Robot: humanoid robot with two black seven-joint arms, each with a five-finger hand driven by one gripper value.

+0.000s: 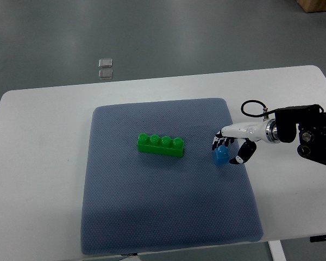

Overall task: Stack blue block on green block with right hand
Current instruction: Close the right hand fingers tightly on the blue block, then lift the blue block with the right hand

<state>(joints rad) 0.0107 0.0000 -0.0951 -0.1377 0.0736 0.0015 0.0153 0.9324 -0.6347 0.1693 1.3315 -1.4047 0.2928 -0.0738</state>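
A long green block with a row of studs lies near the middle of the blue-grey mat. A small blue block sits at the mat's right side, well to the right of the green one. My right hand comes in from the right edge and its fingers curl around the blue block, which stays low over the mat. The left arm is out of view.
The mat covers the middle of a white table. Two small clear squares lie on the grey floor beyond the table's far edge. A black cable loop rises from my right wrist.
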